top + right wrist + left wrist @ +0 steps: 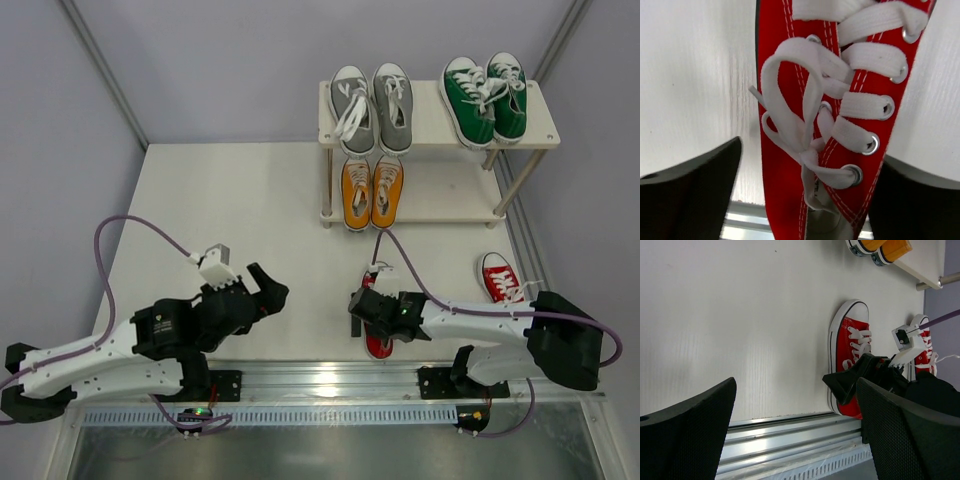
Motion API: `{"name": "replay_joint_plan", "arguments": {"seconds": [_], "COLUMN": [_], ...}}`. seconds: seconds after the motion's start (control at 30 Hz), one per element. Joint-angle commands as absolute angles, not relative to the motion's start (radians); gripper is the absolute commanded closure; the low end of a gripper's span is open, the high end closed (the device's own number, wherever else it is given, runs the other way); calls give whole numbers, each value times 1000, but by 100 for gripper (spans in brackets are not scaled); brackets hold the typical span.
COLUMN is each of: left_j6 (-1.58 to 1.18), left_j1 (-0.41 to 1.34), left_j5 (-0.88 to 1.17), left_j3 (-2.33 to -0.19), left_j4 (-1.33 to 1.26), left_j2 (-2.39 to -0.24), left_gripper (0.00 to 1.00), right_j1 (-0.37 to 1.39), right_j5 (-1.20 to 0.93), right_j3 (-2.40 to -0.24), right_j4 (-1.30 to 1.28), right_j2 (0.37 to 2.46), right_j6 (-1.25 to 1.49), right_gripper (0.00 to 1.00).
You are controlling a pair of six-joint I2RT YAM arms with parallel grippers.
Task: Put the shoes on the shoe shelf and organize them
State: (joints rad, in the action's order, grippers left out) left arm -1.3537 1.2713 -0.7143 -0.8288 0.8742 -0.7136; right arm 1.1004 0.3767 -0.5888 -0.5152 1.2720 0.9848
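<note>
The right gripper (807, 165) is spread wide with nothing clamped. Its fingers (690, 195) stand either side of a red shoe (782, 200), at the lace knot near the ankle opening. Bare table shows between the left finger and the shoe's side; on the other side I cannot tell whether there is a gap. The shoe's long axis runs from the table's near edge towards the shelf (445, 205), toe leading, so the jaws cross its width, which looks right for closing and lifting. From this gripper the shelf lies straight ahead and a little to the right, well apart. The lower board is bare to the right of the orange pair (372, 192), and that looks like the free slot. The other red shoe (499, 278) sits further right, beside the right arm. The left gripper (272, 290) hangs wide and empty well to the left, so the right arm is much nearer.
</note>
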Motion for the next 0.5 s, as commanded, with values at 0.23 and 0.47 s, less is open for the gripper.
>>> {"name": "replay_joint_plan", "arguments": {"seconds": [0.23,0.47], "left_j6": [-1361,-1319], "left_j1": [1269,1269], "left_j5": [-758,-767], "left_j3": [-813,-779], "left_j4": [940,928], "left_j2": [-652,-559], "left_gripper": [0,0], "right_j1": [1106,1104], "right_j5": [478,489], "right_j3": [-543,-624], "right_j4": [-549,-750], "right_j2": [1221,950], "right_j6": [1057,968], "right_gripper": [96,96]}}
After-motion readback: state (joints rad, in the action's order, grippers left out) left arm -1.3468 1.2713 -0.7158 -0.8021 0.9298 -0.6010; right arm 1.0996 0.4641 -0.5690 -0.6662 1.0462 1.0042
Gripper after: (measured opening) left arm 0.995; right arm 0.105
